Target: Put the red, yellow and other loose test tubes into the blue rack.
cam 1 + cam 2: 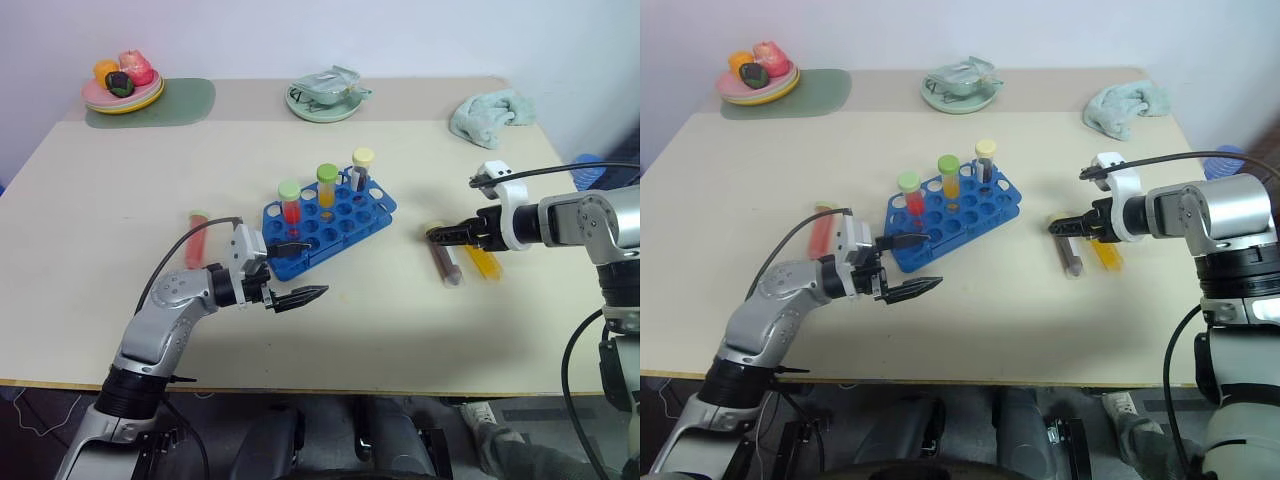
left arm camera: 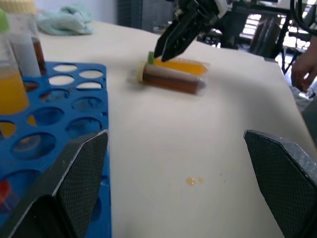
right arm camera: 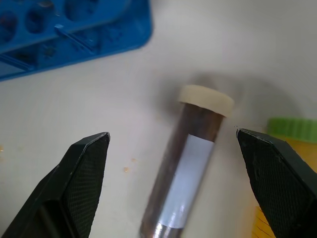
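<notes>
rack: blue rack (image 1: 330,223) sits mid-worktop, angled; hard glossy plastic, flat top plate with rows of round holes. Three capped tubes stand upright in it already, along its 12 o'clock edge: red fill with green cap, orange fill with green cap, dark brown fill with pale yellow cap.
brown tube: brown tube (image 3: 185,168) lies flat on the worktop at 3 o'clock of the rack, well apart from it; clear smooth cylinder, cream cap, white label patch. Lying on its side, so it looks likely to roll.
yellow tube: yellow tube (image 1: 483,262) lies just beside the brown one, on its far side from the rack, roughly parallel; green ribbed cap, orange-yellow fill.
red tube: red tube (image 1: 195,238) lies flat at 9 o'clock of the rack, near it; pinkish fill.
right pincer: right pincer (image 3: 173,183) spread wide, empty, angled down over the brown tube's cap end, one finger on each side and neither touching. Judged: lined up to pinch across the tube's width.
left pincer: left pincer (image 1: 300,271) spread wide, empty, pointing level toward 3 o'clock, just at the rack's near corner. One finger hangs over the corner holes. Fingers black with woven-textured pads.
worktop: worktop (image 1: 120,300) pale, matte, flat; a few small orange drips between rack and brown tube.
stage: judged three loose tubes left to rack.
</notes>
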Available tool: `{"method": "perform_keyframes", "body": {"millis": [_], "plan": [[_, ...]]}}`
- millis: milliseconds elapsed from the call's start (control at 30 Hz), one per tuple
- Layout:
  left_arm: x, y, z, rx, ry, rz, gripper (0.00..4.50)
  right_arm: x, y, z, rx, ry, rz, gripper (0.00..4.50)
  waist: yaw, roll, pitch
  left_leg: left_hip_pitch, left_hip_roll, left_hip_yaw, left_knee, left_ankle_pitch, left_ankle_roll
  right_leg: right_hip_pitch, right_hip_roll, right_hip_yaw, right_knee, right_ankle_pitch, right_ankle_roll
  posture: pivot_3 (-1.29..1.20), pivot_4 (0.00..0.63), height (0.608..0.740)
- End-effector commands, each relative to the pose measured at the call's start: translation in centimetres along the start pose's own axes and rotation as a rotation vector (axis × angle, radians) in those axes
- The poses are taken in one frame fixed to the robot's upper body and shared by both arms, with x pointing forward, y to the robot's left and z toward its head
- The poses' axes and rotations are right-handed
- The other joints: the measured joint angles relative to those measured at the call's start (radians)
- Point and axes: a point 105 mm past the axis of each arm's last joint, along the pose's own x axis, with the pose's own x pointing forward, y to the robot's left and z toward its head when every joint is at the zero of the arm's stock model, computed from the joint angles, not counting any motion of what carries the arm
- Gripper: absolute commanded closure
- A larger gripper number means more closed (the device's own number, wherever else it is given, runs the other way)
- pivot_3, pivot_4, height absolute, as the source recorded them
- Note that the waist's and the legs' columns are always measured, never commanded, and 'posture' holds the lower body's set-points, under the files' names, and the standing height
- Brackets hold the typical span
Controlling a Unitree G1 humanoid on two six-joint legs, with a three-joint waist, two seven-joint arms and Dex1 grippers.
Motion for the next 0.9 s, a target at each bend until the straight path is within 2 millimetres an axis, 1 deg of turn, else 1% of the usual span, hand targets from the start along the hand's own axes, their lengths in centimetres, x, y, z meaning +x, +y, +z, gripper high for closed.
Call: {"method": "perform_keyframes", "body": {"millis": [33,267,400,467,500,533,567,767,900], "plan": [[0.3,0.1,0.9,0.045,-0.022,-0.018,0.01,0.0,0.2,0.9,-0.026,-0.012,-0.002,0.3,0.0,0.0,0.0,0.0,0.0,0.0,0.0,0.0,0.0,0.0,0.0,0.0,0.0,0.0,0.0,0.0,0.15,0.74],[0.8,0.0,0.7,0.045,-0.026,-0.03,0.01,2.3,0.4,1.0,-0.02,0.011,0.003,0.3,-0.001,0.0,0.0,0.0,0.0,0.0,0.0,0.0,0.0,0.0,0.0,0.0,0.0,0.0,0.0,0.0,0.15,0.74],[1.1,0.0,0.8,0.047,-0.034,-0.033,0.01,3.1,0.2,1.0,-0.036,0.026,-0.014,0.3,0.0,0.0,0.0,0.0,0.0,0.0,0.0,0.0,0.0,0.0,0.0,0.0,0.0,0.0,0.0,0.0,0.15,0.74],[1.2,0.0,0.8,0.048,-0.034,-0.034,0.0,3.5,-0.1,0.9,-0.051,0.039,-0.032,0.85,0.0,0.0,0.0,0.0,0.0,0.0,0.0,0.0,0.0,0.0,0.0,0.0,0.0,0.0,0.0,0.0,0.15,0.74],[1.2,0.0,0.8,0.048,-0.034,-0.034,0.0,3.6,0.0,0.9,-0.065,0.045,-0.035,1.2,0.0,0.0,0.0,0.0,0.0,0.0,0.001,0.0,0.0,0.0,0.0,0.0,0.0,0.0,0.0,0.0,0.15,0.74],[1.2,0.0,0.8,0.048,-0.034,-0.033,0.0,3.7,0.0,0.8,-0.087,0.052,-0.033,1.73,-0.001,0.0,0.0,0.0,0.0,0.0,0.001,0.0,0.0,0.0,0.0,0.0,0.0,0.0,0.0,0.0,0.15,0.74],[1.2,0.0,0.7,0.049,-0.033,-0.032,0.0,3.7,0.2,0.7,-0.107,0.058,-0.031,2.13,-0.001,0.0,0.0,0.0,0.0,0.0,0.001,0.0,0.0,0.0,0.0,0.0,0.0,0.0,0.0,0.0,0.15,0.74],[1.0,0.1,0.5,0.061,-0.026,-0.024,0.0,3.3,1.3,0.1,-0.192,0.066,-0.009,2.13,-0.001,0.0,0.0,0.0,0.0,0.0,0.001,0.0,0.0,0.0,0.0,0.0,0.0,0.0,0.0,0.0,0.15,0.74],[1.1,0.1,0.4,0.068,-0.023,-0.026,0.0,3.1,1.9,-0.1,-0.238,0.041,-0.019,2.13,0.0,0.0,0.0,0.0,0.0,0.0,0.001,0.0,0.0,0.0,0.0,0.0,0.0,0.0,0.001,0.0,0.15,0.74]]}}
